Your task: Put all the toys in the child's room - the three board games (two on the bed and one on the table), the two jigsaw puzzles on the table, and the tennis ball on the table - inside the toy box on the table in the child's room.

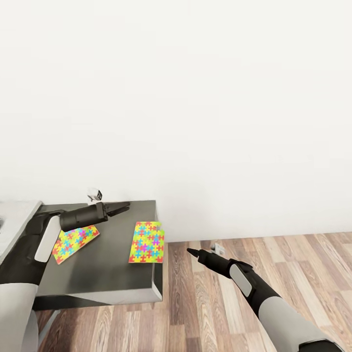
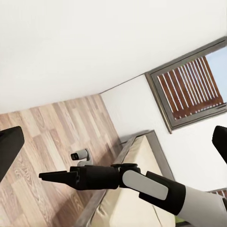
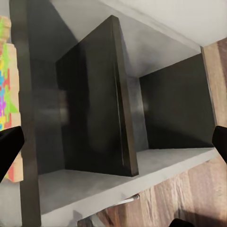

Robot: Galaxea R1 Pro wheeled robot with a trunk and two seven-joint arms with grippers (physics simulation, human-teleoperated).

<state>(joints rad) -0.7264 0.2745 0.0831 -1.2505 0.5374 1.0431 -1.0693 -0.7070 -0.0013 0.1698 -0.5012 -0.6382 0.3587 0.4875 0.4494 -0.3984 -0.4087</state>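
Observation:
Two jigsaw puzzles lie flat on the dark grey cabinet top: one puzzle partly under my left forearm, the other puzzle near the cabinet's right edge. My left gripper hovers open above the cabinet's far side, between the two puzzles, holding nothing. Over the wood floor, right of the cabinet, my right gripper is open and empty; the right gripper is seen side-on from the left wrist. A puzzle edge shows in the right wrist view. The bed has a bare beige mattress. The toy box, board games and tennis ball are out of view.
The pale grey table top joins the cabinet at the left. The cabinet's open shelves with a dark divider face my right wrist. A small white camera sits on my left wrist, another on my right. White wall ahead; a slatted window.

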